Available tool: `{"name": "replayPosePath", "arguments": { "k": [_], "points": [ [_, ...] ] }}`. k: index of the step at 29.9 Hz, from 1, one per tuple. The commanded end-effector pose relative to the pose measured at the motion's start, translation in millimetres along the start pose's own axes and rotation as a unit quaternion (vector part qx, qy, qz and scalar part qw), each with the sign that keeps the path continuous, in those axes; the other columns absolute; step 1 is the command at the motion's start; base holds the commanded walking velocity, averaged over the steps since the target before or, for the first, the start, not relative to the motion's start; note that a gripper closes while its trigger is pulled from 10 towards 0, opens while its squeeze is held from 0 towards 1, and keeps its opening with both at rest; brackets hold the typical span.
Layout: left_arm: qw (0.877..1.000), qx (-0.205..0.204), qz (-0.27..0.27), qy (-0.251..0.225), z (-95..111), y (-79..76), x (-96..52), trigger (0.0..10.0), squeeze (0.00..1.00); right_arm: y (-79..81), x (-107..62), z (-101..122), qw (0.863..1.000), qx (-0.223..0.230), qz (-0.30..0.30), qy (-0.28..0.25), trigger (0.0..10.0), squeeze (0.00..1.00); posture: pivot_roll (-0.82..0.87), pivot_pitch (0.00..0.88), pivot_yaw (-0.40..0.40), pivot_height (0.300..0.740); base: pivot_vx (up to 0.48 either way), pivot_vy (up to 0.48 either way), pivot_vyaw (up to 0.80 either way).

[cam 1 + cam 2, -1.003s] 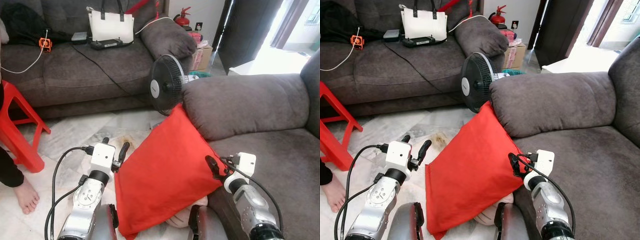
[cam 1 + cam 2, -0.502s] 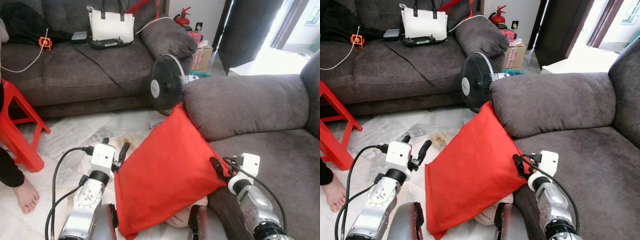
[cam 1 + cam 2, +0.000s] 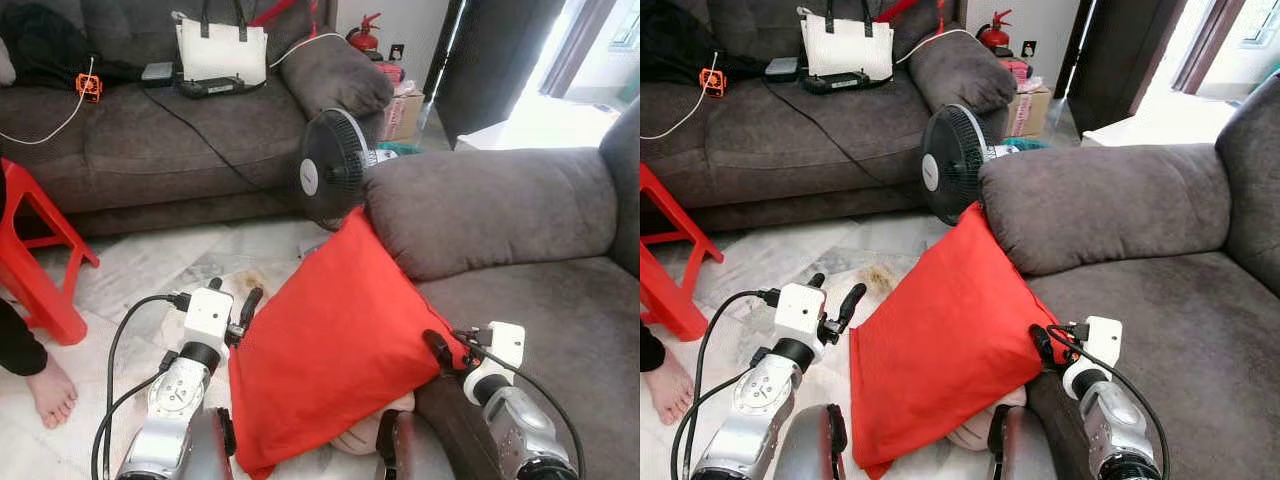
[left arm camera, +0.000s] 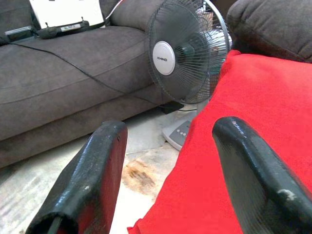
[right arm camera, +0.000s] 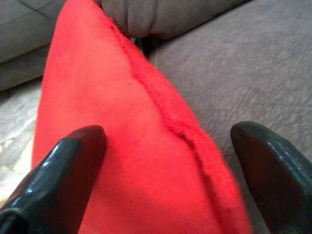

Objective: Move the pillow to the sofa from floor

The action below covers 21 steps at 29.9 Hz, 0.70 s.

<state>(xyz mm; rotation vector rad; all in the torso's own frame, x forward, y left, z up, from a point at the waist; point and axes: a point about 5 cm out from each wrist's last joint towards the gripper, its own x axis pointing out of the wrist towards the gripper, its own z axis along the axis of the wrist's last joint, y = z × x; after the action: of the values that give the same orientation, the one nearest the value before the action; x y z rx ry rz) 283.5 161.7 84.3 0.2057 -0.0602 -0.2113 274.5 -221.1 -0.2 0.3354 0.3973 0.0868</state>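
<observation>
A big red pillow (image 3: 335, 345) stands on the floor, leaning against the front and armrest of the grey sofa (image 3: 520, 210) on my right. My left gripper (image 3: 232, 305) is open beside the pillow's left edge; in the left wrist view its fingers (image 4: 92, 180) straddle bare floor with the pillow (image 4: 234, 97) alongside one of them. My right gripper (image 3: 437, 350) is open at the pillow's right corner, over the sofa seat edge. In the right wrist view the pillow's seam (image 5: 165, 122) runs between the fingers (image 5: 63, 170).
A black standing fan (image 3: 330, 165) is just behind the pillow. A second grey sofa (image 3: 150, 130) at the back holds a white bag (image 3: 222, 50) and cables. A red stool (image 3: 35, 255) and a person's bare foot (image 3: 50, 390) are at the left.
My right gripper has drawn lower and a little to the right along the pillow's corner. The left arm and the pillow have stayed put.
</observation>
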Motion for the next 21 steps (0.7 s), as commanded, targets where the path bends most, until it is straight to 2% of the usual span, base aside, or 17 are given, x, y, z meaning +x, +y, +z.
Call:
{"name": "replayPosePath", "arguments": {
  "k": [1,17,21],
  "points": [
    [1.000,-0.006,-0.007,0.002,2,-1.4,2.9,10.0,0.00,-0.5,-1.9,-6,1.000,0.010,0.002,0.011,10.0,0.00,0.13,0.000,-0.103,0.520,0.000,0.000,0.00],
    [1.000,-0.008,-0.020,0.006,1,-4.2,-0.3,10.0,0.00,15.3,5.8,-13,0.996,0.085,0.003,0.003,10.0,0.00,0.15,0.000,-0.093,0.520,0.000,0.000,0.00],
    [1.000,-0.008,-0.019,0.006,2,-4.2,-0.6,10.0,0.00,17.8,8.5,-11,0.996,0.088,-0.008,-0.006,10.0,0.00,0.16,0.000,-0.092,0.520,0.000,0.000,0.00]
  ]
}}
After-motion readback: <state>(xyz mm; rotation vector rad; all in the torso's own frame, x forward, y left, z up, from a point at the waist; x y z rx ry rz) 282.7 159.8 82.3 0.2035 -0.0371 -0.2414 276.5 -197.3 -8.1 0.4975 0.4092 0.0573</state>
